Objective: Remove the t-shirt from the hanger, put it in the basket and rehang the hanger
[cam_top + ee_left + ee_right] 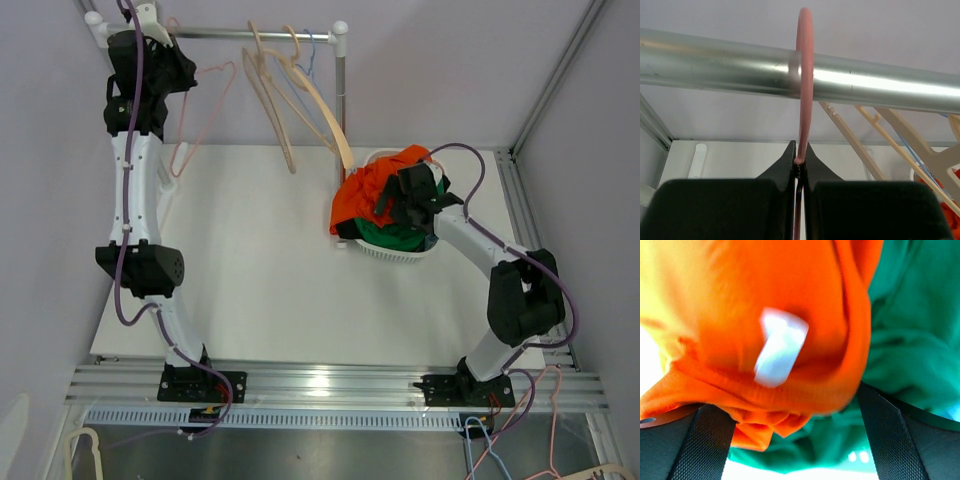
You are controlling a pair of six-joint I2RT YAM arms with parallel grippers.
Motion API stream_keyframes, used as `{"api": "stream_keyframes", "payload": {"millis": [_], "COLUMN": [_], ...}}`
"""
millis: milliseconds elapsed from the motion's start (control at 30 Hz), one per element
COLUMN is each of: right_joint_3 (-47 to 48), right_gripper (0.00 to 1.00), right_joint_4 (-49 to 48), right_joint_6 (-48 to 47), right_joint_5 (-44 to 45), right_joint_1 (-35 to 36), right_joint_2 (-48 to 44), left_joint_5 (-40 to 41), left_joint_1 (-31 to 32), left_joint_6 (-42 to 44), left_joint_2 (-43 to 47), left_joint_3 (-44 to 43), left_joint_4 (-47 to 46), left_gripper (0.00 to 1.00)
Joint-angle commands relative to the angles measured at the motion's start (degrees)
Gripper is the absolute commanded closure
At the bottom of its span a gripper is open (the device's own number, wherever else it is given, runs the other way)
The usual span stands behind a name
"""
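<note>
The pink hanger hangs bare from the metal rail at the back left. My left gripper is shut on it just below the hook. In the left wrist view the pink hook loops over the rail, and the left gripper pinches its stem. The orange t-shirt lies crumpled in the white basket on a green garment. My right gripper stands open over it. In the right wrist view, orange cloth with a white label sags between the wide-apart fingers.
Several cream hangers and a blue one hang from the rail's right half, near the basket. The rail's upright post stands just left of the basket. More hangers lie below the table's near edge at the right.
</note>
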State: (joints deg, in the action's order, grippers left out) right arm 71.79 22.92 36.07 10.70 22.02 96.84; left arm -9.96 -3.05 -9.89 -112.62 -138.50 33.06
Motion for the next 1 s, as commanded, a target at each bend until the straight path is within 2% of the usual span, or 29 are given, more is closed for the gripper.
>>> {"api": "stream_keyframes", "payload": {"millis": [0,100,167,200,300,433,633,667,700,733,767,933,967], "right_joint_3": [-0.60,0.19,0.46,1.15,2.91,4.76,6.43,6.61,6.96,7.48,8.45,8.37,7.67], "right_gripper": [0.00,0.00,0.00,0.00,0.00,0.00,0.00,0.01,0.00,0.01,0.00,0.01,0.01], "right_joint_4": [6.35,6.53,6.26,6.09,6.96,8.19,7.41,6.71,6.88,7.05,7.31,6.79,5.75], "right_joint_6": [-1.97,-3.73,-4.26,-4.95,-5.84,-6.37,-8.99,-9.61,-9.97,-10.06,-10.84,-11.64,-11.73], "right_joint_5": [2.30,6.25,7.49,8.10,8.64,8.64,5.48,5.04,4.77,4.33,3.29,2.40,2.22], "right_joint_1": [1.53,2.93,2.94,2.94,2.94,2.94,3.29,3.64,3.82,3.73,3.82,4.43,4.43], "right_joint_2": [-6.02,-10.94,-13.24,-14.21,-17.03,-18.61,-21.07,-21.51,-22.21,-22.48,-22.83,-28.89,-30.12], "left_joint_5": [0.64,1.07,1.69,2.04,1.87,2.04,2.66,2.57,2.49,2.83,3.01,-0.40,-0.85], "left_joint_1": [0.85,1.11,1.20,1.12,1.20,1.20,1.20,1.12,1.20,1.20,1.20,1.20,1.20], "left_joint_6": [1.19,0.66,-0.04,-0.30,-0.48,-0.74,-2.67,-3.81,-4.60,-5.39,-6.36,-7.69,-8.38], "left_joint_2": [0.82,1.08,1.61,1.87,3.71,6.09,12.40,13.73,15.22,16.71,19.77,30.42,35.05], "left_joint_3": [-1.25,-1.08,-0.90,-1.07,-0.37,0.95,4.54,5.25,5.95,7.35,7.71,13.15,18.91], "left_joint_4": [-3.53,-3.44,-3.70,-3.79,-4.32,-4.67,-0.90,-0.28,1.38,2.70,4.19,14.73,15.62], "left_gripper": [1.00,0.99,0.87,0.77,0.69,0.67,0.53,0.47,0.22,0.09,0.01,0.01,0.01]}}
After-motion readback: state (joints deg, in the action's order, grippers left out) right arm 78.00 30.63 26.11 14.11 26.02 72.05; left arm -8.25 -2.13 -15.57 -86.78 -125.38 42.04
